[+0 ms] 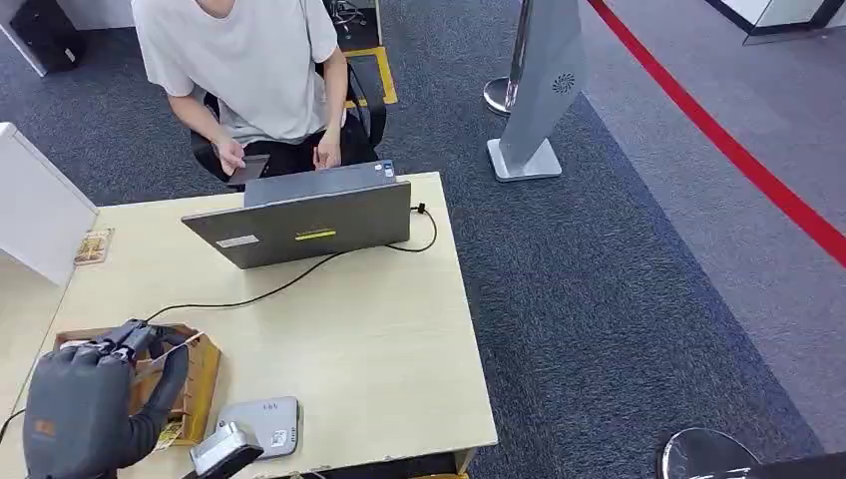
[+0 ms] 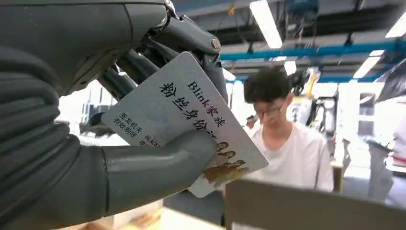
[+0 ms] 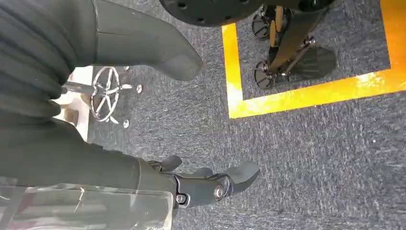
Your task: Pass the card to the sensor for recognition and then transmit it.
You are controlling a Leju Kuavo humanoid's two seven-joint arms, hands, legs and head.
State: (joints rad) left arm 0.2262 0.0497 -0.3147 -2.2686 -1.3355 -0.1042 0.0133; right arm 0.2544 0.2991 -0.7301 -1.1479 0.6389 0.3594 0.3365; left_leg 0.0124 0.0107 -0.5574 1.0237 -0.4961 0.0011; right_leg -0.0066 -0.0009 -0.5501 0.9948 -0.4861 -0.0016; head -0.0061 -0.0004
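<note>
At the lower left of the head view, your left hand (image 1: 95, 399) stood above the wooden box (image 1: 205, 384) at the near left corner of the desk (image 1: 379, 339), and the left wrist view showed it holding the card (image 2: 184, 122) pinched between the thick thumb (image 2: 158, 165) on the printed face and the darker fingers (image 2: 191, 36) behind. The card was clear of the desk, tilted, with one corner projecting beyond the thumb. The sensor (image 1: 261, 427), a grey flat unit, lay at the lower edge of the head view just beside the box, not yet touched by the card. I judged the card thin, light, stiff and smooth-faced, hence liable to slip or pivot in a two-point pinch; you should keep the hold near one end across the flat faces, leaving the free portion to present to the sensor. Your right hand (image 3: 210, 184) hung over the carpeted floor with fingers loosely apart and holding nothing. A person (image 1: 249, 70) sat behind the laptop (image 1: 309, 225) at the far side of the desk, upper centre of the head view, the likely recipient once recognition is done.
</note>
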